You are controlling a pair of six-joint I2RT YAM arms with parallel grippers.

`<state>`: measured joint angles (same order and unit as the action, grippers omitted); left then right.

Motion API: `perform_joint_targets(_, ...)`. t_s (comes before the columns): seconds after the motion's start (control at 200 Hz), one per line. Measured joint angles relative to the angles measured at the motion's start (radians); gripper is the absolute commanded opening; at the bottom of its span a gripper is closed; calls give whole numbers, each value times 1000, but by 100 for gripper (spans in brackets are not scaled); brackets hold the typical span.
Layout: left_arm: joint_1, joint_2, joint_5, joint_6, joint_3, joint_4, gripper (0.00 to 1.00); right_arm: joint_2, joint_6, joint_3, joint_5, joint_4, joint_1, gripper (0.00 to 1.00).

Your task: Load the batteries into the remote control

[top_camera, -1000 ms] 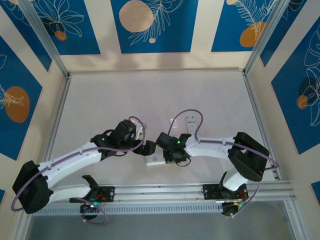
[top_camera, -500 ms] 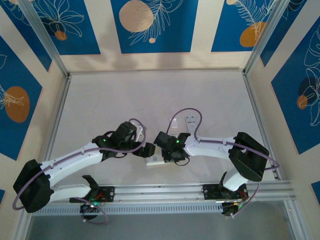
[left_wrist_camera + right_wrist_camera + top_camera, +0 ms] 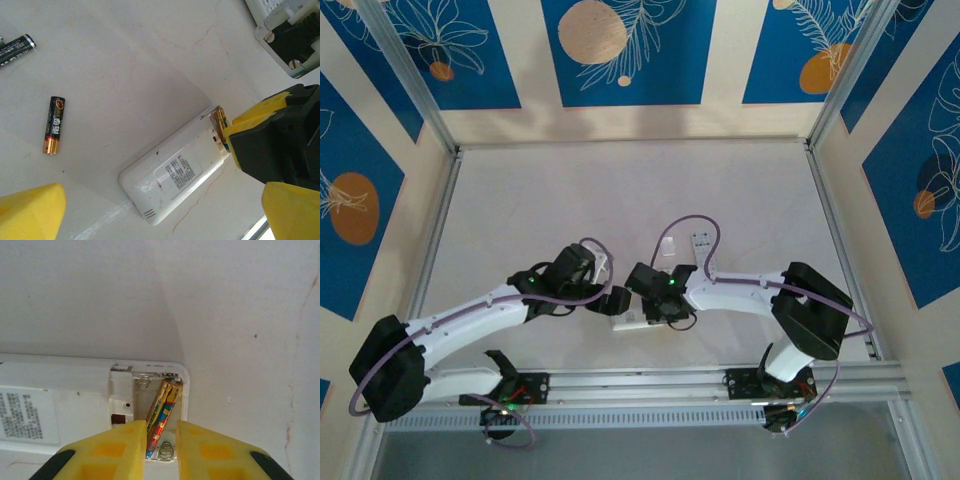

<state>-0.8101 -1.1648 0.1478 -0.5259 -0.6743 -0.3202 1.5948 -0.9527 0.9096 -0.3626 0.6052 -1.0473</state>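
Right now the right gripper has its yellow fingers drawn in narrow, part open around a battery that lies inside the open bay of the remote; the remote lies face down on the table, label up. The battery sits askew, running diagonally across the bay rather than along one slot, with its gold end near the far wall and its near end by the coil spring at my fingertips. Main worry: if I press down at this angle it may wedge against the bay wall or ride over the spring, and on release the spring could kick it back out. Second worry: nothing braces the remote. The left gripper hangs just beside it with fingers spread wide, touching nothing that I can see, so an endwise shove from the right arm could slide or swivel the light plastic body on the smooth top. Polarity I cannot read from here; a reversed cell would seat and be useless. Two more cells lie on the table, a loose battery near the remote and another battery further off; a swivelling remote or a low left finger could set them rolling
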Motion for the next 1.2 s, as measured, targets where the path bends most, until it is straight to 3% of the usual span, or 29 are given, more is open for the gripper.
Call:
perform_joint_targets(0.88, 0, -5, 0, -1, 13, 29, 100, -30, 13, -4, -13, -31, 15, 18)
perform_joint_targets(1.2, 0, -5, 0, -18, 13, 31, 100, -30, 75, -66, -81, -95, -18, 18)
